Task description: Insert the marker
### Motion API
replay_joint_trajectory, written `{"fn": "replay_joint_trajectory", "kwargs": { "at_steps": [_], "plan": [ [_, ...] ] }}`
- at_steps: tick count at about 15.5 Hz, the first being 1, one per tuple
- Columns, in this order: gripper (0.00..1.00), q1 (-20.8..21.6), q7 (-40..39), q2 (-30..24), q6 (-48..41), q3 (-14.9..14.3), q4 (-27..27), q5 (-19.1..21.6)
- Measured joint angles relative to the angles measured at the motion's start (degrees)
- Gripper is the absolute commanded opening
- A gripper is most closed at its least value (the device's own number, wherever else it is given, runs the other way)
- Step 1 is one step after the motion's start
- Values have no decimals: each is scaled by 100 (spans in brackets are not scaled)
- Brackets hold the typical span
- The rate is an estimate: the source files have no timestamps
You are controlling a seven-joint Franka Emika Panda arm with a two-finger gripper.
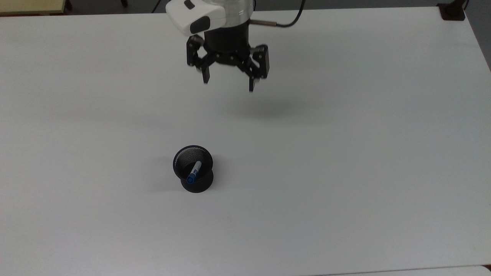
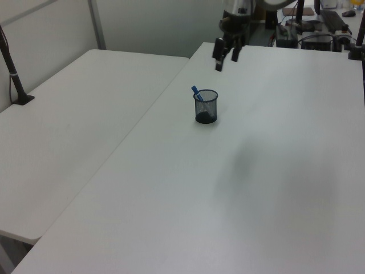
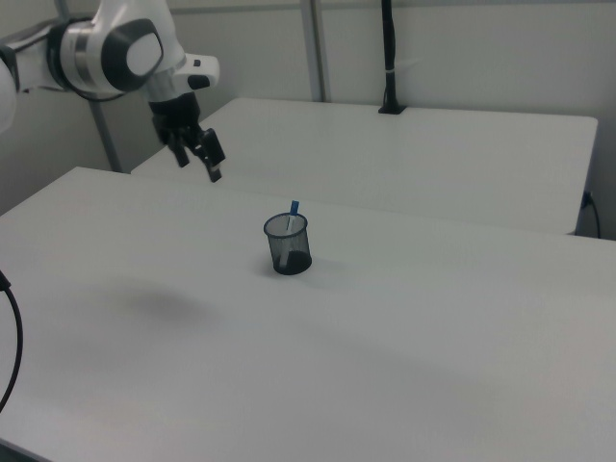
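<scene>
Risk from here looks small but not zero, I'd say: the marker (image 1: 194, 172) sits inside the black mesh cup (image 1: 193, 168), leaning against the rim with its blue cap poking out above the edge, and the cup (image 2: 206, 107) is light and standing free on the white table (image 1: 345, 153), so any low sweep of the arm across it could clip that cap and tip the whole thing over. I'm also watching the lean itself; in the right view the marker (image 3: 294, 214) rests on the far side of the cup (image 3: 287, 243), and a knock to the table might roll it round the rim, though I judge it is deep enough to stay in. Now the gripper (image 1: 228, 81): spread wide, both fingers well apart, holding nothing and touching nothing. It hangs high over bare tabletop, well apart from the cup, toward the top view's upper edge. In the left view the gripper (image 2: 225, 57) is beyond the cup; in the right view the gripper (image 3: 197, 159) is off to the right view's left of it. To my eye the insertion reads as done
</scene>
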Motion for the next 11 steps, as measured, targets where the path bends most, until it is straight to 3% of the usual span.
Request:
{"fn": "replay_joint_trajectory", "kwargs": {
  "at_steps": [5,11],
  "plan": [
    [100,-159,-722,-434,-1464,3,97,111],
    [100,-575,-1397,-881,-1670,-9,-205,143]
  ]
}}
